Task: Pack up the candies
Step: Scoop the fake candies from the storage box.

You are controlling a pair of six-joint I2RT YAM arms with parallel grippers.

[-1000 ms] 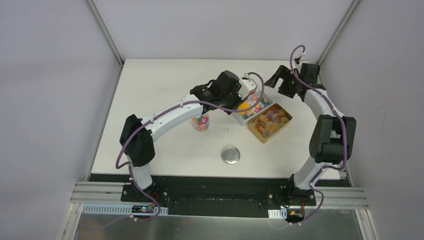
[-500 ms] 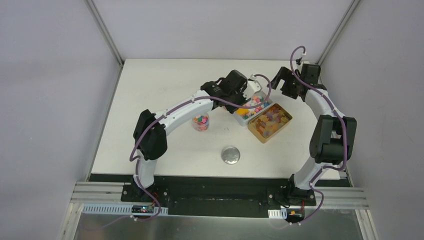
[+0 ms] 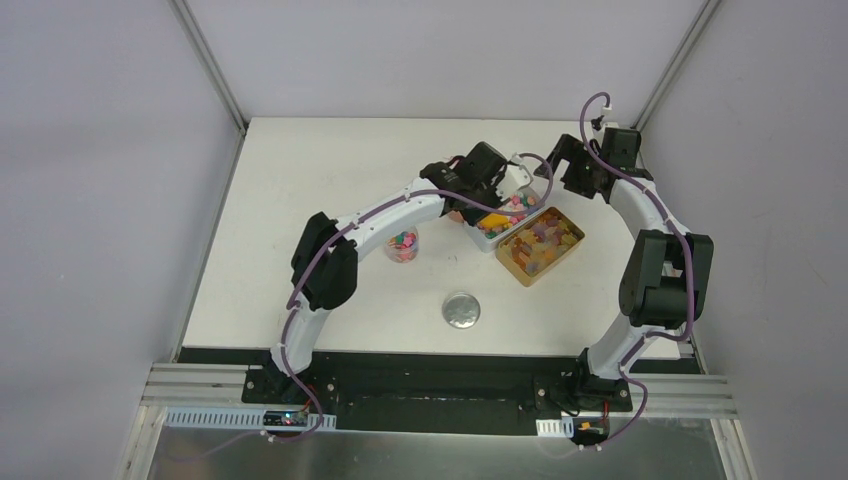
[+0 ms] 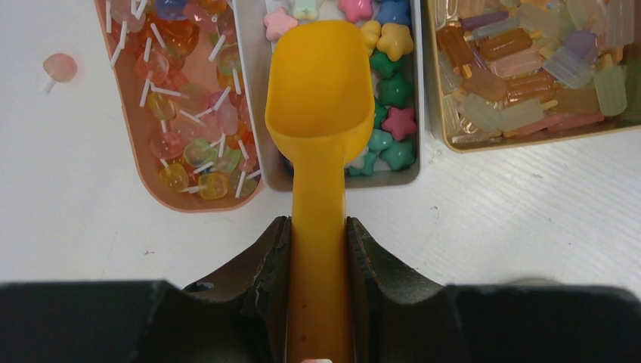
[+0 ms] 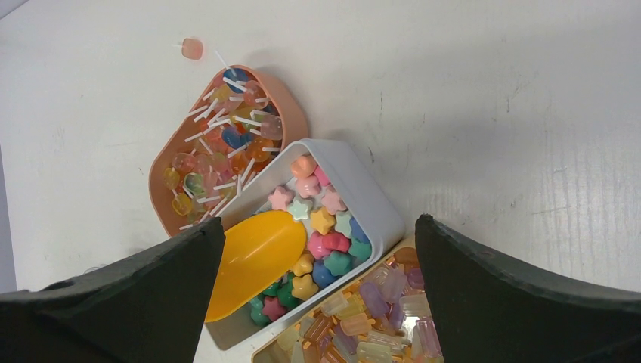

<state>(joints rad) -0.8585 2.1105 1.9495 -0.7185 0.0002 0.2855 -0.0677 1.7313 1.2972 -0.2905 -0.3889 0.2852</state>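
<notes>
My left gripper [image 4: 319,227] is shut on the handle of the orange scoop [image 4: 320,83]. The scoop's empty bowl lies in the white tray [image 4: 416,113], over the star-shaped candies [image 4: 397,121]. A pink tray holds lollipop candies [image 4: 181,98] and a gold tray holds popsicle candies [image 4: 529,68]. From above, the left gripper [image 3: 487,200] is at the white tray [image 3: 487,238]. My right gripper [image 5: 319,221] is open and empty, behind and right of the white tray, pointing toward it. It is at the back right [image 3: 560,170].
A small clear jar of mixed candies [image 3: 402,245] stands left of the trays. The round silver lid [image 3: 461,310] lies nearer the arms. One loose lollipop candy [image 4: 59,68] lies on the table beside the pink tray [image 5: 291,113]. The gold tray [image 3: 572,250] sits at the right.
My left arm has moved down, lowering the scoop into the white tray. My right arm has barely moved.
</notes>
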